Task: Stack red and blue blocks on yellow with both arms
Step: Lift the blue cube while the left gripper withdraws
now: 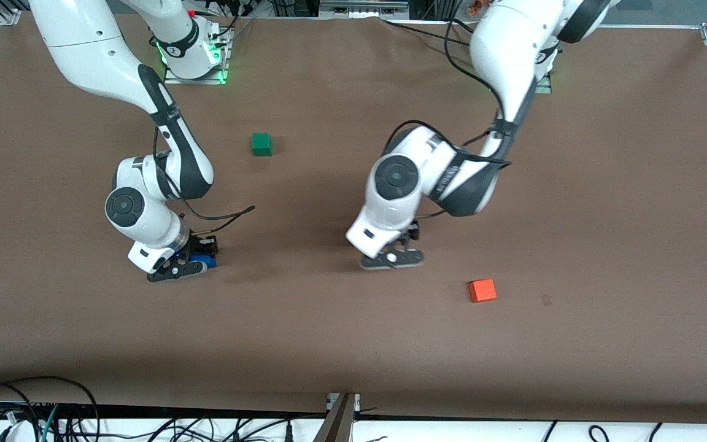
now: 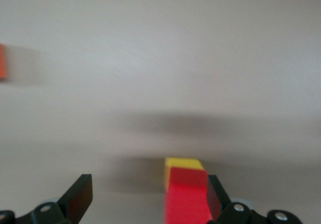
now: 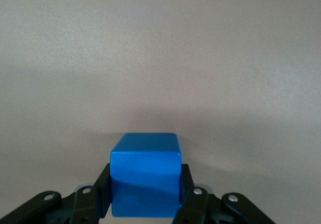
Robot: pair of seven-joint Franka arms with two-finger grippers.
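In the left wrist view the red block (image 2: pixel 186 196) sits on the yellow block (image 2: pixel 183 162), whose top edge shows past it. My left gripper (image 2: pixel 149 195) is open and well above the stack. In the front view my left gripper (image 1: pixel 393 259) is raised near the table's middle and hides the stack. My right gripper (image 3: pixel 145 193) is shut on the blue block (image 3: pixel 145 176), low over the table toward the right arm's end (image 1: pixel 185 265); a bit of the blue block (image 1: pixel 209 264) shows there.
An orange cube (image 1: pixel 482 290) lies nearer the front camera than my left gripper, toward the left arm's end; it shows at the edge of the left wrist view (image 2: pixel 2 61). A green cube (image 1: pixel 261 143) lies nearer the bases. The brown table (image 1: pixel 353 344) carries nothing else.
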